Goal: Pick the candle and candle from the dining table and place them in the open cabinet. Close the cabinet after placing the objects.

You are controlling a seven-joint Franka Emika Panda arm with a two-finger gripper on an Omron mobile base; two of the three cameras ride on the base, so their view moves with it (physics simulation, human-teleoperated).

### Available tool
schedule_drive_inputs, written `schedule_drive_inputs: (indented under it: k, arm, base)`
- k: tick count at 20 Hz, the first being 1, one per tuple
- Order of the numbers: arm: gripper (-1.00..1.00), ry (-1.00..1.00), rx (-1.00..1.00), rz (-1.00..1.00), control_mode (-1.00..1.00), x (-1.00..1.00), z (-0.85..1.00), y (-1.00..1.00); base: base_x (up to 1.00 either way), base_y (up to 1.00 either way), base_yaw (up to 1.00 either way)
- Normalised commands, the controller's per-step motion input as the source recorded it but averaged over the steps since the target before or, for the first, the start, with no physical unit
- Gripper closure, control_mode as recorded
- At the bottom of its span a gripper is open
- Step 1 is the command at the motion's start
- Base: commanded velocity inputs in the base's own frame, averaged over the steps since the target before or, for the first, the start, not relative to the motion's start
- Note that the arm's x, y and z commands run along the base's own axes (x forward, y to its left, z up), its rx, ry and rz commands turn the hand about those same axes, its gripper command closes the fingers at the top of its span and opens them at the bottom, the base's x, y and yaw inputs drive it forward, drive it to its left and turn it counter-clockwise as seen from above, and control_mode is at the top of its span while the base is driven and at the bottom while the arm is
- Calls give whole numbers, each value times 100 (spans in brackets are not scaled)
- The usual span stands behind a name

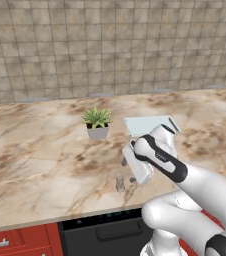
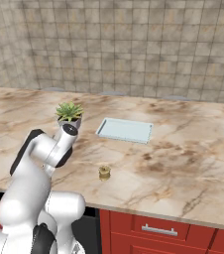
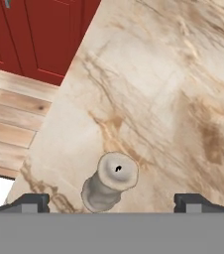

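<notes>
A slim pale grey candle (image 1: pixel 120 182) stands upright near the front edge of the marble dining table (image 1: pixel 35 150). My gripper (image 1: pixel 127 171) hangs open just above it and slightly behind. In the hand view this candle (image 3: pixel 109 181) sits between the two dark fingertips (image 3: pixel 32 202), and nothing touches it. The second candle (image 2: pixel 104 172), a squat olive-gold stub, stands on the dining table (image 2: pixel 183 163) to the right of my arm. The cabinet is in view.
A spiky green plant in a grey pot (image 1: pixel 97 122) stands behind the gripper, and a pale flat tray (image 1: pixel 150 125) lies to its right. Beyond the table edge, the hand view shows red cabinet fronts (image 3: pixel 34 34) and wooden floor (image 3: pixel 10 124). A tiled wall runs along the back of the counter.
</notes>
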Motion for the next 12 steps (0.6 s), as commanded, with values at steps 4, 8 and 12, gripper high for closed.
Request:
schedule_drive_inputs:
  k: [4, 8, 12]
  arm:
    - [-100, 0, 2, 2, -100, 0, -35, 0]
    - [-100, -1, 1, 2, -100, -10, -31, 0]
    - [-100, -1, 0, 1, -100, -17, -25, 1]
  base:
    - [0, 0, 0]
    - [0, 0, 0]
    - [0, 0, 0]
